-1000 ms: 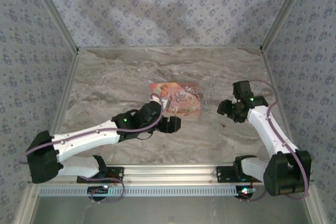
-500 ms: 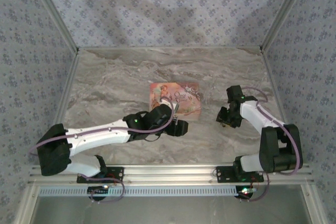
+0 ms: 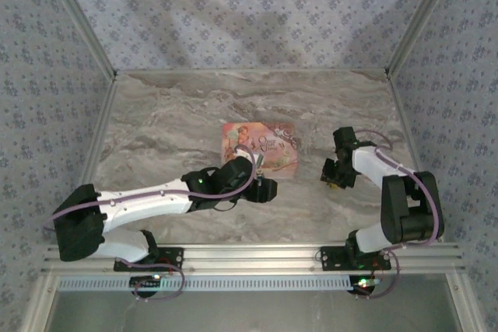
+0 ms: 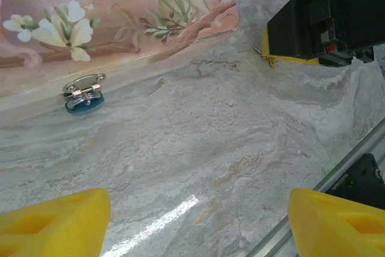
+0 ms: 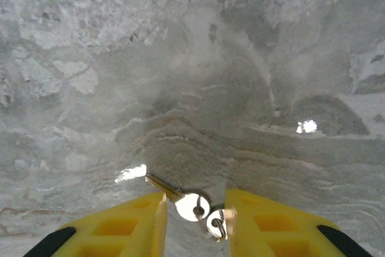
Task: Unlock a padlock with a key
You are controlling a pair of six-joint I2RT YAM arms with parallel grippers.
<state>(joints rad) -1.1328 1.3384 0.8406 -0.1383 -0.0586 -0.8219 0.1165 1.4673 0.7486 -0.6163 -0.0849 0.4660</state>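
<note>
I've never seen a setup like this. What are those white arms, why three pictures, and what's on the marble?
These are two robot arms bolted to a marble-look table, each ending in a two-finger gripper. The wide picture looks down from above. The other two come from cameras on the wrists, so the yellow wedges are the grippers' own fingers. In the middle lies a pink box with a small blue padlock on its clasp. The left gripper hovers open near it. The right gripper has its fingers either side of two keys on the table; whether it pinches them is unclear.
</note>
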